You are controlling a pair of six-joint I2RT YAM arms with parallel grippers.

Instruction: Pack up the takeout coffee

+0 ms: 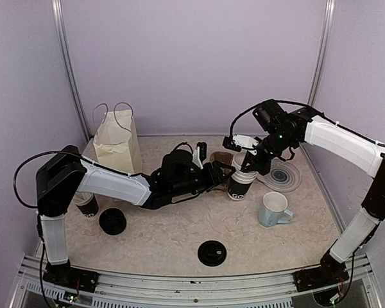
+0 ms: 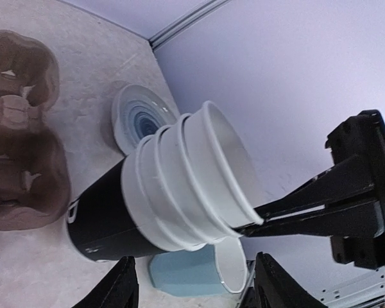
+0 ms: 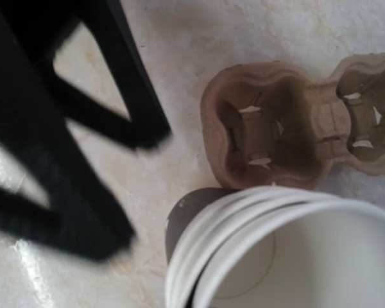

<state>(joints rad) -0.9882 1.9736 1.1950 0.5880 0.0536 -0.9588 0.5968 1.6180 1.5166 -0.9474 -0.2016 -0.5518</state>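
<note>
A stack of nested takeout coffee cups (image 1: 242, 179) stands mid-table, black at the bottom with white bands and rims above; it also shows as the cup stack (image 2: 160, 199) and cup stack (image 3: 276, 250). My right gripper (image 1: 248, 160) is shut on the rim of the top cup, its thin fingers (image 2: 308, 215) pinching the rim's edge. My left gripper (image 1: 226, 173) is open beside the stack's white rims, its fingertips (image 2: 123, 282) spread just short of it. Two black lids (image 1: 112, 221) (image 1: 212, 253) lie nearer the front.
A brown cardboard cup carrier (image 1: 219, 158) (image 3: 269, 128) lies just behind the stack. A paper bag (image 1: 117, 142) stands at the back left. A light-blue mug (image 1: 274, 209) and a ringed plate (image 1: 283, 175) sit to the right. Another black cup (image 1: 86, 205) is by the left arm.
</note>
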